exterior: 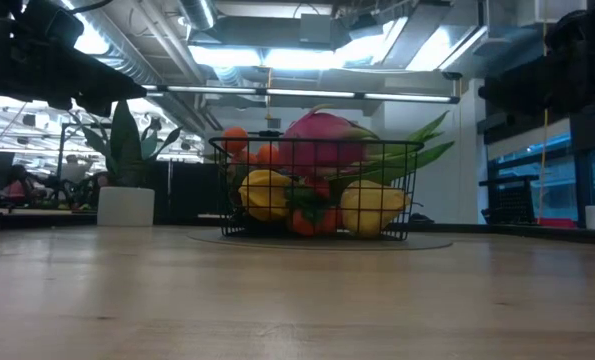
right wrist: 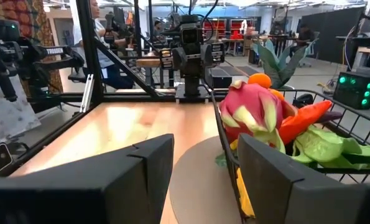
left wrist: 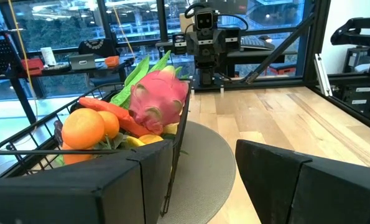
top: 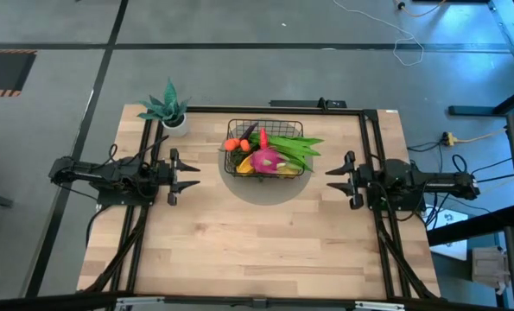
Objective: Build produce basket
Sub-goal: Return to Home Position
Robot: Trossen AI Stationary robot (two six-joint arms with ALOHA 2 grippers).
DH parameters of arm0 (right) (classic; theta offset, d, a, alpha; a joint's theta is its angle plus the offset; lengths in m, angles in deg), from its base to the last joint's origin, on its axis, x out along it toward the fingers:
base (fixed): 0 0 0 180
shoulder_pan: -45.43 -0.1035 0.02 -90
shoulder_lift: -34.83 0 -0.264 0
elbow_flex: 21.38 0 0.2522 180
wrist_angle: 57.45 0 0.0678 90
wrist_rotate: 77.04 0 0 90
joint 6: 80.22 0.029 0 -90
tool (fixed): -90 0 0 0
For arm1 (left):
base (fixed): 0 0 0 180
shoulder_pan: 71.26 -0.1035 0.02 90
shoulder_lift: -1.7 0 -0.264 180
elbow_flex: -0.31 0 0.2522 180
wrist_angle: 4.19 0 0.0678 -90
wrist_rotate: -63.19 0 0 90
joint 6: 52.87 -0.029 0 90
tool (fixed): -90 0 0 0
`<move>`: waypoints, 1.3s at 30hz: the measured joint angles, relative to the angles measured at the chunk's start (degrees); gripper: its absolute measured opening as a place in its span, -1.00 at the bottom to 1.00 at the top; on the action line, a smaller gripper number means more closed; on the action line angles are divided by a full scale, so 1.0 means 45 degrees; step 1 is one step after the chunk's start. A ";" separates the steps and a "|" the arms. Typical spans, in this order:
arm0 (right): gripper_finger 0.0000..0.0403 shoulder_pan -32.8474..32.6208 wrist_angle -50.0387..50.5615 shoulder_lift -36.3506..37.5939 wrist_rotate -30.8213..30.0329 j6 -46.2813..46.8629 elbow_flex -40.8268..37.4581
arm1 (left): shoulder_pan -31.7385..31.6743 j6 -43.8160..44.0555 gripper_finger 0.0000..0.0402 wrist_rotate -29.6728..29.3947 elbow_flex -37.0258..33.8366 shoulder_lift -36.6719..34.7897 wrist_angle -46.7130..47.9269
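The black wire basket (top: pixel 265 128) stands on the grey round mat (top: pixel 265 186) at the table's far middle. It holds the produce: a pink dragon fruit (top: pixel 266 159), green bean pods (top: pixel 296 146), oranges (top: pixel 232 144), a red pepper and yellow fruit (exterior: pixel 370 208). My left gripper (top: pixel 193 175) is open and empty, to the left of the basket. My right gripper (top: pixel 332 180) is open and empty, to its right. Both hover level, pointing toward the basket.
A teal potted plant (top: pixel 170 108) in a white pot stands at the table's far left. The near half of the wooden table (top: pixel 257 250) is bare wood. Black frame rails (top: pixel 144 155) run along the left and right sides.
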 joint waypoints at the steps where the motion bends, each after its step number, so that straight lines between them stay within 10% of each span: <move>1: -0.15 0.0000 0.0000 0.0008 0.0000 0.0014 0.0000 | 0.0000 0.0000 -0.14 0.0000 -0.0003 0.0005 0.0000; 39: -0.15 0.0000 -0.0005 -0.0817 -0.0019 -0.0020 0.0005 | 0.0000 -0.0408 -0.14 0.0708 0.0000 0.0000 0.0210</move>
